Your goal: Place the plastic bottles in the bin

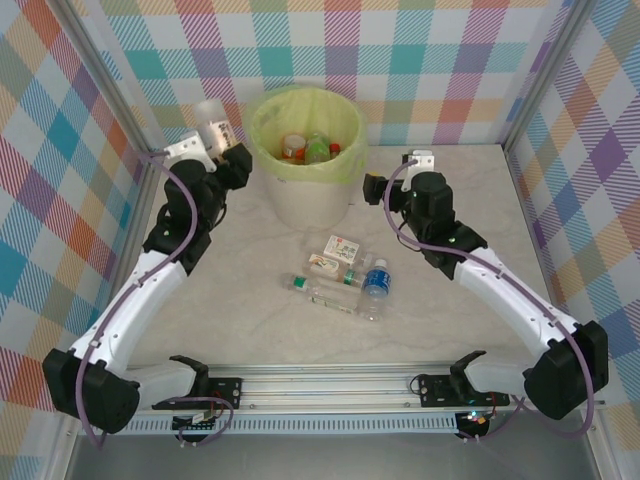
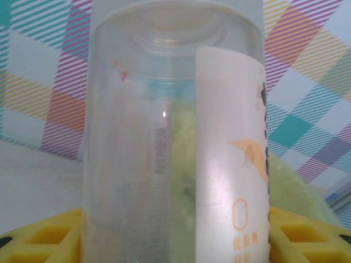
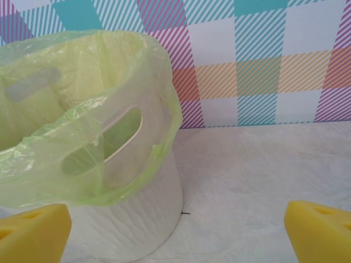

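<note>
Closest to the left wrist camera, a clear bottle (image 2: 164, 137) with a white label is clamped between the left gripper's (image 1: 220, 135) yellow fingers (image 2: 44, 241), its ends cut off. From above it hangs just left of the bin (image 1: 310, 205). Bottles inside (image 1: 305, 148) are partly hidden by the liner (image 3: 82, 142). Others (image 1: 375, 283) overlap on the table (image 1: 230, 300), hard to count. The right gripper (image 3: 175, 235) gapes wide beside the bin.

Left tool (image 1: 218, 140) clasps clear bottle (image 1: 208, 113) beside bin (image 1: 300, 205); other bottles (image 1: 374, 284) on table (image 1: 230, 300).
</note>
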Robot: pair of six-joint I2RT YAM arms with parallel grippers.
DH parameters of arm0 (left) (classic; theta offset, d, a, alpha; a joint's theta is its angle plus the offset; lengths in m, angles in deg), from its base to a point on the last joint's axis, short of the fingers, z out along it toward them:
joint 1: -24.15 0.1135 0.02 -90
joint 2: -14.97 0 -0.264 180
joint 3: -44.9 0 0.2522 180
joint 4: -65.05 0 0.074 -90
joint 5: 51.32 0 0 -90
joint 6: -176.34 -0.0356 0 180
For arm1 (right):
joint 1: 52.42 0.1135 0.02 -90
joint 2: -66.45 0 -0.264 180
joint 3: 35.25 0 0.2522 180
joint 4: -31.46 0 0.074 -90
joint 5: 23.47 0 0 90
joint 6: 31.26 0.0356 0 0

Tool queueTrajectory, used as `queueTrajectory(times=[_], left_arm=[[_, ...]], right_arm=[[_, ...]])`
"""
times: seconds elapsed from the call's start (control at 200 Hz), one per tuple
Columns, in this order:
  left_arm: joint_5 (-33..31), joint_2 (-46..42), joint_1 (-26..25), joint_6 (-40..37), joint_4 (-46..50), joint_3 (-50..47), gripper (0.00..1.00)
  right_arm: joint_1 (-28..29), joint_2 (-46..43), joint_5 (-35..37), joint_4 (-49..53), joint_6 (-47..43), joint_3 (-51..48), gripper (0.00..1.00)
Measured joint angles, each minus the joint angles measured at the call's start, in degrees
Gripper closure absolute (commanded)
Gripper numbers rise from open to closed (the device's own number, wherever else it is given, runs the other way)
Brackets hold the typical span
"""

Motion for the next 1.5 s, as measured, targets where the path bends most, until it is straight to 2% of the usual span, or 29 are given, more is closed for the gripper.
queueTrajectory(times=[0.26, 0.365, 0.58, 1.015, 1.225, 1.405, 1.5], left_arm=[[5.35, 11.26, -0.72, -5.99, -6.71, 9.16, 0.51], [7.98, 17.62, -0.72, -8.74, -6.29, 14.91, 0.51], [12.17, 28.85, -0.72, -14.38, 0.87, 28.33, 0.5], [12.79, 32.54, -0.72, -22.45, 7.37, 31.45, 0.5], [12.52, 36.06, -0.72, -24.02, 9.68, 35.74, 0.41], [11.52, 40.48, -0.72, -25.66, 14.01, 42.99, 0.24], [11.61, 41.35, -0.72, -26.43, 16.33, 45.4, 0.19]], right_arm=[[0.0, -2.19, 1.22, 0.02, -1.38, -0.9, 0.0], [-0.02, -2.75, 1.81, 0.17, -1.64, -1.14, 0.0], [-0.02, -4.24, 3.02, 1.29, -1.77, -1.84, 0.0], [-0.02, -6.43, 4.63, 1.97, -1.86, -2.93, 0.0], [-0.02, -6.43, 4.63, 2.23, -1.84, -2.93, 0.0], [-0.02, -6.43, 4.79, 2.91, -1.86, -2.93, 0.0], [-0.02, -6.43, 4.85, 3.21, -1.86, -2.93, 0.0]])
